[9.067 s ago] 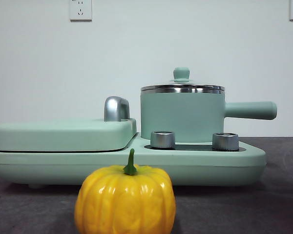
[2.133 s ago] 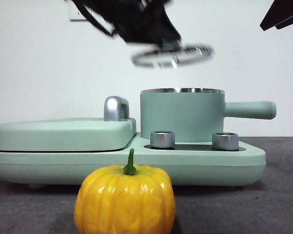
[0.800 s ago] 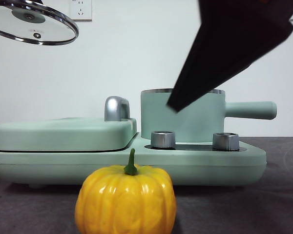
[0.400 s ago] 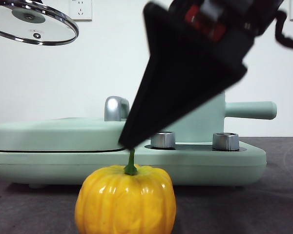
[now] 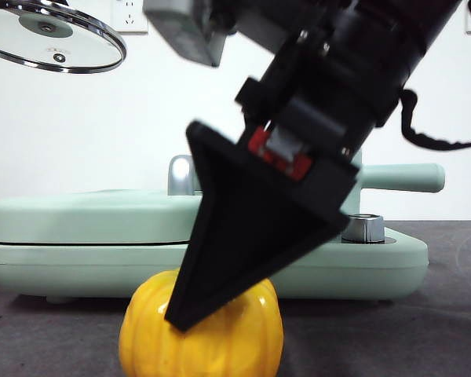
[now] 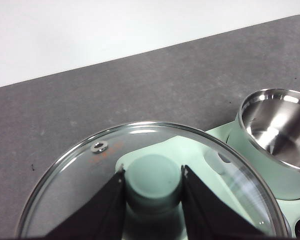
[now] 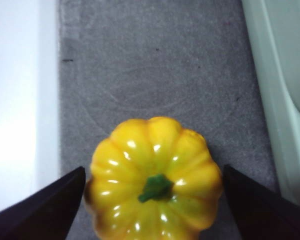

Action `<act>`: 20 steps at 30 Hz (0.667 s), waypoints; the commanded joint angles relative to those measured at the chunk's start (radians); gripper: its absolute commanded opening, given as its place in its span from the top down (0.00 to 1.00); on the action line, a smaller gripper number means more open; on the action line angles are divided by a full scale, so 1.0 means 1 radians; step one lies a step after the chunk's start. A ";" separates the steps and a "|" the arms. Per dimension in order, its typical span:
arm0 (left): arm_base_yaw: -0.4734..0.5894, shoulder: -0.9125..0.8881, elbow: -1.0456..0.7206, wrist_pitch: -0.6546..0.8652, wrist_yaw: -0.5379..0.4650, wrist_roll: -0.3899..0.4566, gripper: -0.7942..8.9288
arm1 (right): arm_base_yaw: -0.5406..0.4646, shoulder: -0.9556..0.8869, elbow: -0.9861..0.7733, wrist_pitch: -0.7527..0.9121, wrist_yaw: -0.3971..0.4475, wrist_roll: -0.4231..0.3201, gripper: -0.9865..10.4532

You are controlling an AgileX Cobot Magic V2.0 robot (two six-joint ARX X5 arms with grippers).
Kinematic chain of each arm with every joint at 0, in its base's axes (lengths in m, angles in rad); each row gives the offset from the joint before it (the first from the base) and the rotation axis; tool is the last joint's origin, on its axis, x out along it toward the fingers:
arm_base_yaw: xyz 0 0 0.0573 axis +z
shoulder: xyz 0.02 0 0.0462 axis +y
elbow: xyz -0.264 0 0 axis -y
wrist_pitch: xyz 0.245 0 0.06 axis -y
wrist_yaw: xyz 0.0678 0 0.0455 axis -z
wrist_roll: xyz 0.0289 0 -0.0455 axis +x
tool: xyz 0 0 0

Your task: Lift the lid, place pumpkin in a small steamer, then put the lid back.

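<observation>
Lowered now, right end effector [image 7: 152,200] straddles pumpkin [image 7: 155,177] — jaws apart; left end effector [image 6: 152,200] clamps lid [image 6: 90,175].

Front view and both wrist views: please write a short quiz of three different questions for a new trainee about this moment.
1. True or false: the lid sits on the small steamer.
2. Which thing lies between the open jaws of the right gripper?
A. the pumpkin
B. a steel dial
C. the chrome handle
3. Fill in: the left gripper is shut on the lid's ____.

Key
1. False: it is held up in the air, and the steamer is open and empty.
2. A: one jaw stands on each side, not yet closed on it.
3. Knob.
</observation>
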 commanded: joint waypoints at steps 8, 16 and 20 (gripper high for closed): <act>-0.001 -0.002 0.015 0.033 0.004 0.000 0.91 | 0.010 0.010 0.016 -0.064 0.000 0.103 0.58; -0.001 -0.002 0.015 0.034 0.004 0.003 0.91 | 0.010 -0.116 0.042 -0.169 0.063 0.238 0.59; -0.001 -0.002 0.015 0.034 0.004 0.006 0.91 | 0.004 -0.209 0.100 -0.291 0.159 0.326 0.60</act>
